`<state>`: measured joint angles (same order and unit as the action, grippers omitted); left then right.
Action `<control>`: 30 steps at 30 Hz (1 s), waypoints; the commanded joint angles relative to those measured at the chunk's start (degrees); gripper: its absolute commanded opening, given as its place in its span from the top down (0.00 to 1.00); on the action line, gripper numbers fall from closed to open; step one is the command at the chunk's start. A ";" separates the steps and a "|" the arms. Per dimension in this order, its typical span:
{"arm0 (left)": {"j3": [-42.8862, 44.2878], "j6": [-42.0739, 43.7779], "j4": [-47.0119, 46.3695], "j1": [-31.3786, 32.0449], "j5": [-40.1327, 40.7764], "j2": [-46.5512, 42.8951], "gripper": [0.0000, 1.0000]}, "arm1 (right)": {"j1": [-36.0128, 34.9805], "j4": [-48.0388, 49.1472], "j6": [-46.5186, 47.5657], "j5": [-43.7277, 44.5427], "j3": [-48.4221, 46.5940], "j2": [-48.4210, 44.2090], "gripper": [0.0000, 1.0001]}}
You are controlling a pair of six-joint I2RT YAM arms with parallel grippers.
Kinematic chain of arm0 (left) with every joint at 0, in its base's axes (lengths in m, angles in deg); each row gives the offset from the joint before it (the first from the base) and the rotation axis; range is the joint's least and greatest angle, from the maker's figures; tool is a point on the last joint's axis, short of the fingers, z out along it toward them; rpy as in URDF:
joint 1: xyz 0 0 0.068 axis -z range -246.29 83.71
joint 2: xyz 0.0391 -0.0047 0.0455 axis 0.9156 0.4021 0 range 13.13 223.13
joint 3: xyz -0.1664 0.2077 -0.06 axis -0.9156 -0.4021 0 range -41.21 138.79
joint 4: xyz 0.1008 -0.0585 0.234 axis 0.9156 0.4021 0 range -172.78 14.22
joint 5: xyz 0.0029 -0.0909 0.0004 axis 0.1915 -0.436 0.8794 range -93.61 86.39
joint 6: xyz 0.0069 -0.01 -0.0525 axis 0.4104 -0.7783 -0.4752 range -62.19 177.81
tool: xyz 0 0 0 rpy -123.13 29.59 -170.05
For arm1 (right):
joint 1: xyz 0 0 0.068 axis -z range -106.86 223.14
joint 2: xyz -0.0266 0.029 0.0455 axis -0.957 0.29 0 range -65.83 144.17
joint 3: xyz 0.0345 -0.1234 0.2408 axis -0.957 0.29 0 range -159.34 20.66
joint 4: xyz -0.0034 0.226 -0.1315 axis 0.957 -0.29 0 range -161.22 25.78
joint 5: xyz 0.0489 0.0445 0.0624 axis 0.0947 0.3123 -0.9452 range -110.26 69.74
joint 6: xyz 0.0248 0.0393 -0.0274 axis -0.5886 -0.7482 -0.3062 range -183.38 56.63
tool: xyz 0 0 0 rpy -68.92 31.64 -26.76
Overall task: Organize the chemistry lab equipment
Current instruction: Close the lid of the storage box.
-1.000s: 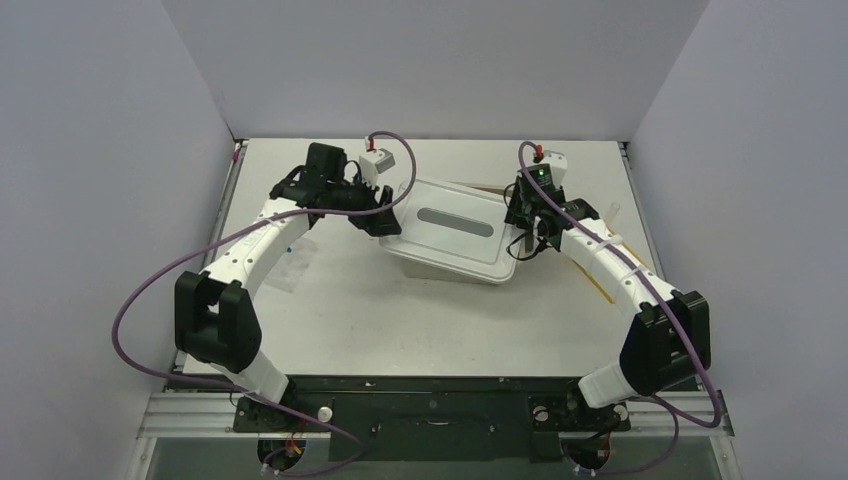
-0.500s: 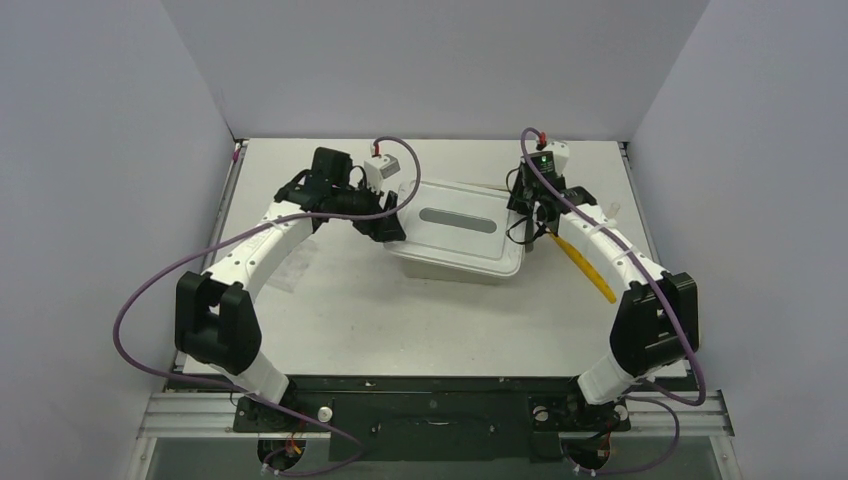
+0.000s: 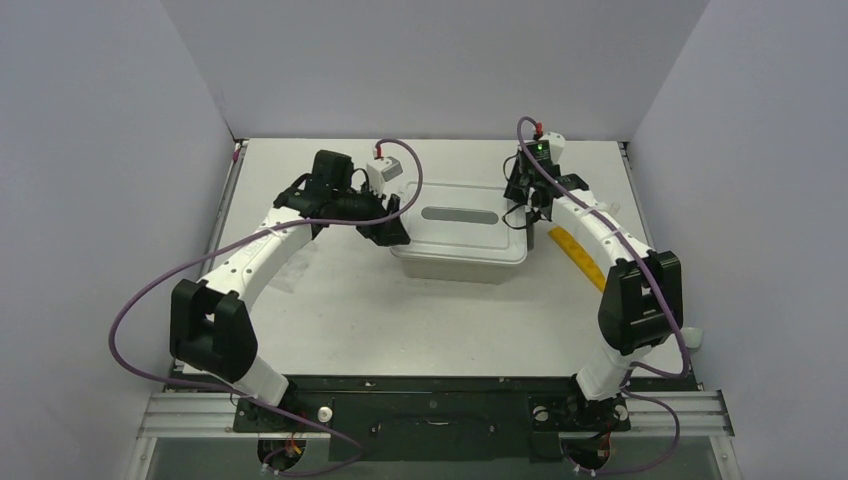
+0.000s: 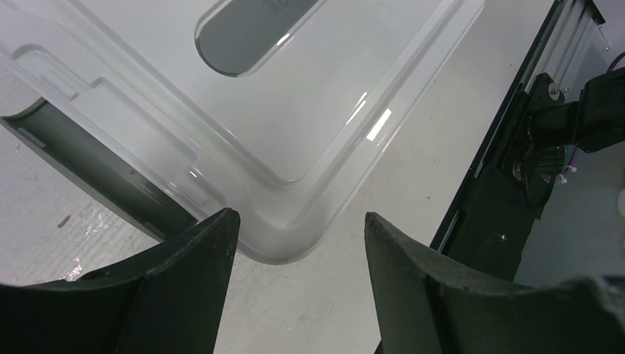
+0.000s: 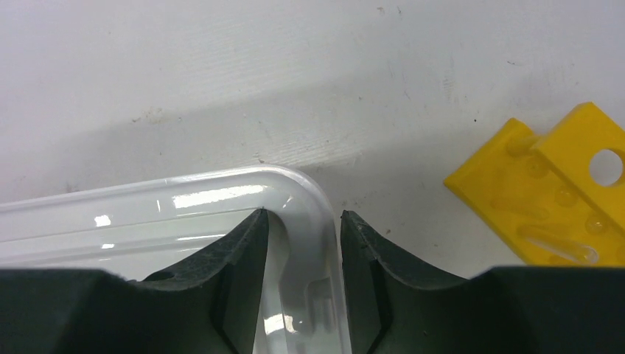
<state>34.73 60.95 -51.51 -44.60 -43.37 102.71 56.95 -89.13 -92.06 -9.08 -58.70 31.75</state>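
The beige tub with its white lid (image 3: 458, 222) stands square at the table's middle. My left gripper (image 3: 394, 234) is open at the tub's near left corner. In the left wrist view the lid's corner (image 4: 284, 236) lies just above the gap between its fingers (image 4: 298, 228), untouched. My right gripper (image 3: 527, 214) is at the tub's right end. In the right wrist view it (image 5: 304, 219) is shut on the lid's rim (image 5: 313, 203) near a corner. A clear tube (image 5: 556, 243) lies in a yellow rack (image 5: 549, 169). Other lab items are out of view.
The yellow rack (image 3: 578, 256) lies on the table right of the tub, under my right forearm. A clear plastic piece (image 3: 290, 268) lies left of the tub under my left arm. Grey walls close in the table's left, back and right.
The lid has turned from a skewed angle to square with the tub. My right gripper swung toward the back with the lid's rim, uncovering the yellow rack. My left gripper shifted slightly right.
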 commanded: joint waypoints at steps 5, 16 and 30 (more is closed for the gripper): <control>-0.90 0.43 -3.77 0.64 -0.33 -2.75 0.39 | 0.45 -1.07 0.66 -0.38 -2.84 2.57 0.62; 5.39 -2.22 -4.12 -3.34 2.61 -3.41 0.24 | 0.37 -0.27 0.57 0.97 -0.34 -3.35 0.36; -3.36 -18.66 -13.30 -8.70 -1.19 -0.17 0.03 | 1.60 -0.38 -1.11 -5.93 3.80 -12.87 0.15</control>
<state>33.27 49.43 -59.53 -51.53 -40.95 99.76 57.59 -90.81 -92.32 -10.87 -58.02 23.82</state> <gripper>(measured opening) 0.968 0.834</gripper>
